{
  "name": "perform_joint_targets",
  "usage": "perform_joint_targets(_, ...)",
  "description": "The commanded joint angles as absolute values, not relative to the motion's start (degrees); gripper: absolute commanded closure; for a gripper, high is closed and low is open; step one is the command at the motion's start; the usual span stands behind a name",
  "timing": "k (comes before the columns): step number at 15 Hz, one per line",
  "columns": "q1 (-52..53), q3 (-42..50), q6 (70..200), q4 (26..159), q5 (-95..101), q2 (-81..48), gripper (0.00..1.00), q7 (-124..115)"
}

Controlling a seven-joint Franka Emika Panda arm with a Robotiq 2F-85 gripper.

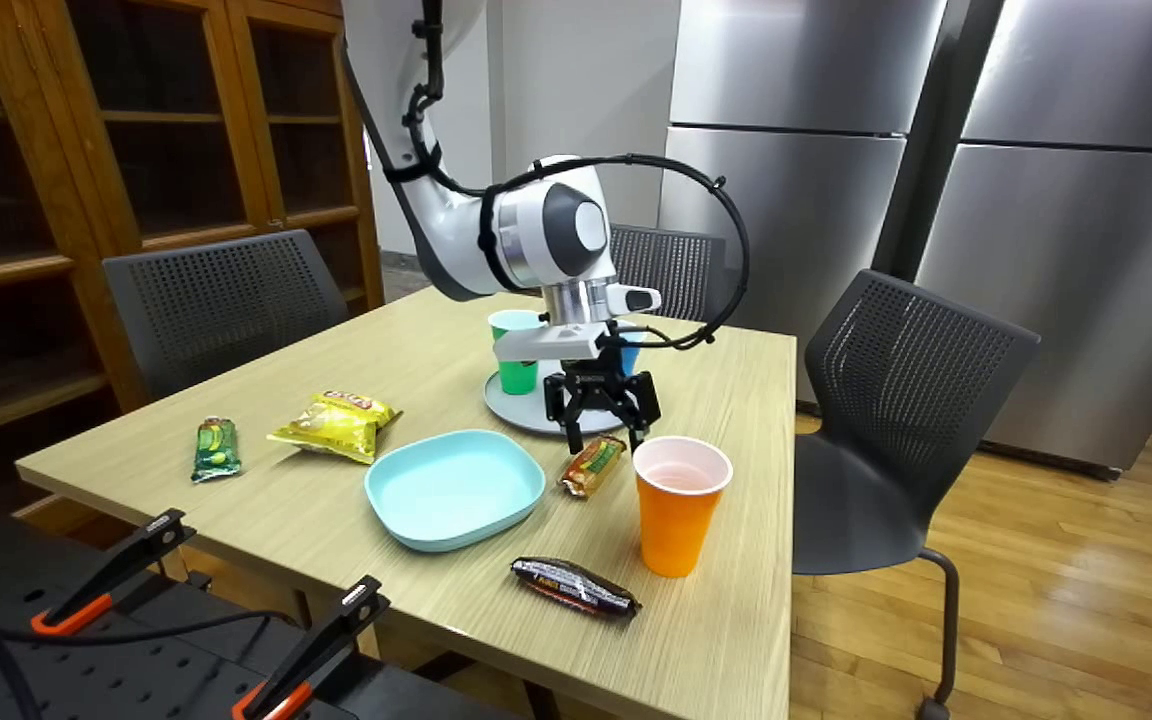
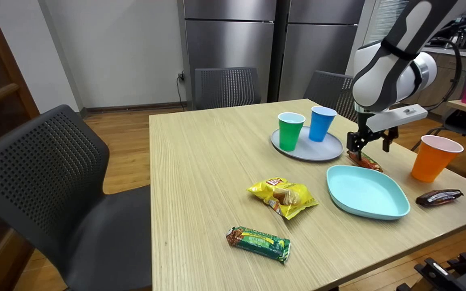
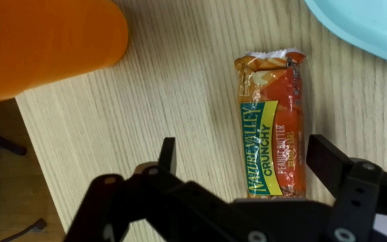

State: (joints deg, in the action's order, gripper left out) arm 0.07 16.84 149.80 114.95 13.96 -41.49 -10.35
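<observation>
In an exterior view, the robot arm (image 1: 536,235) is hanging over the centre of the frame, its jaws standing wide above a granola bar (image 1: 593,465). The granola bar is lying on the desk (image 1: 748,400), between a turquoise plate (image 1: 456,488) at left and an orange cup (image 1: 678,520) at right; a dark-wrapped bar (image 1: 576,587) is lying below.

In an exterior view, the jaws are hovering at right of the frame. Left of them, a grey plate (image 2: 325,152) is bearing a green cup (image 2: 290,134) and a blue cup (image 2: 320,124).

In the wrist view, the granola bar is lying right of centre between the parted jaws, just beside the finger (image 3: 328,163) at right; whether they are touching is unclear. The step in hand appears to be lining up a grasp; the next move is probably calling for centring rightward, lowering, then closing across the wrapper's width.
</observation>
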Motion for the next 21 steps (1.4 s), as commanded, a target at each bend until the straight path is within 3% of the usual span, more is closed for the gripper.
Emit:
perform_joint_targets(1,-1.0,15.5,152.0,116.9,15.0,-40.5,0.00,-6.1)
perform_joint_targets(8,-2.2,14.2,153.9,117.6,14.2,-40.4,0.00,-2.0)
perform_joint_targets(9,-2.3,14.2,154.1,117.6,14.2,-40.4,0.25,-1.7)
perform_joint_targets(10,-2.3,14.3,154.3,117.6,14.3,-40.5,0.26,-1.6)
perform_joint_targets(17,-2.8,14.0,155.1,117.7,13.9,-40.6,0.82,-1.0)
perform_joint_targets(21,-4.2,13.1,155.6,119.1,13.0,-38.8,0.84,-0.1)
